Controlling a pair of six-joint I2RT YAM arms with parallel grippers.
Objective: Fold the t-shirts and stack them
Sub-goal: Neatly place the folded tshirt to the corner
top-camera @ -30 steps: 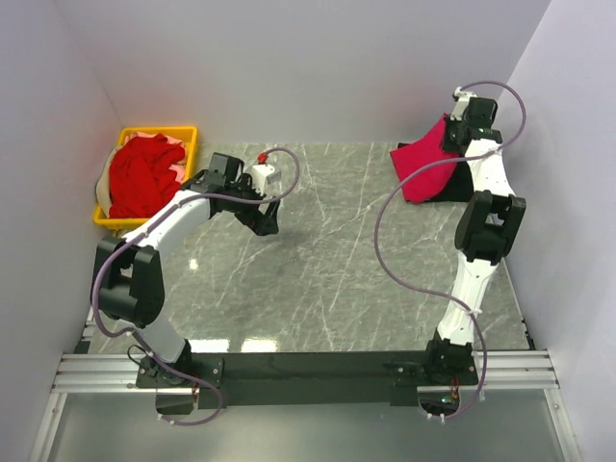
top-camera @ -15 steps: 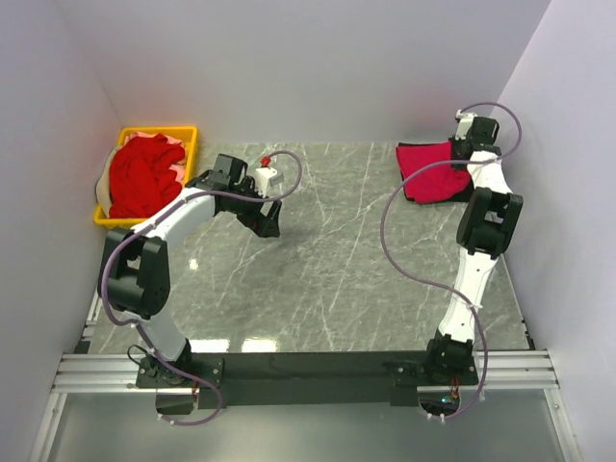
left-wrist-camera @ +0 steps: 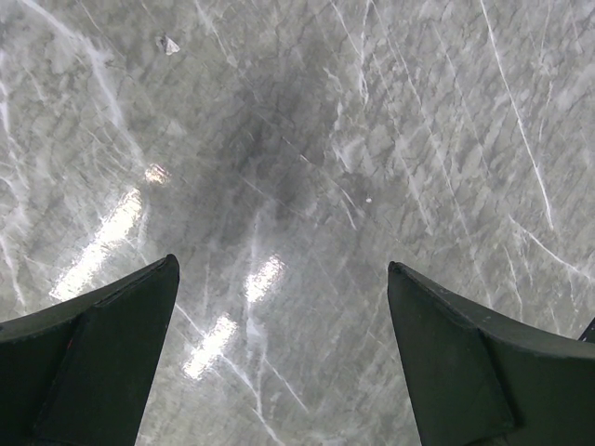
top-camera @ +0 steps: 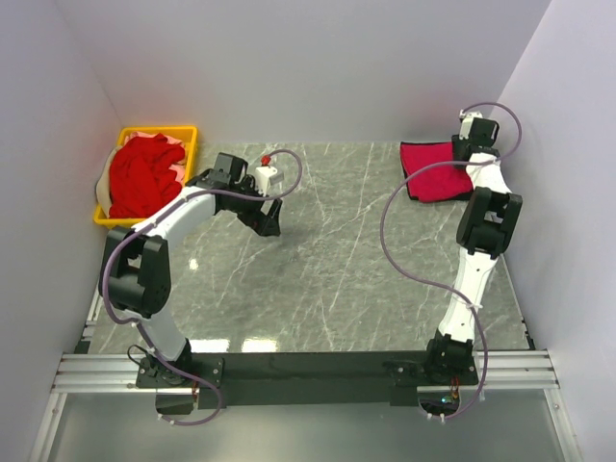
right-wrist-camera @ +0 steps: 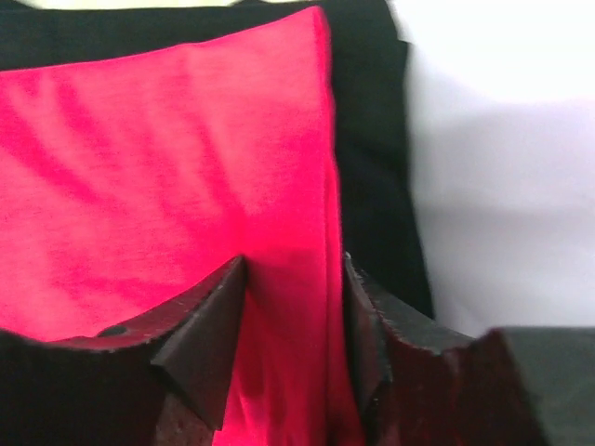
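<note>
At the upper left of the frame a basket (top-camera: 189,135) sits by the table's (top-camera: 337,269) far left corner, with a heap of shirts (top-camera: 140,178) in it. At the upper right a folded shirt (top-camera: 433,171) lies on another shirt (right-wrist-camera: 372,139) — the lower one showing past its edges. The left gripper (top-camera: 268,219) hangs over bare table left of centre, and the right gripper (top-camera: 469,152) is at the folded shirt's right edge.

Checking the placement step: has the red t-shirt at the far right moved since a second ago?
Yes. The red t-shirt has dropped from a raised tilt to lie flat, shifting rightward toward the right wall.
</note>
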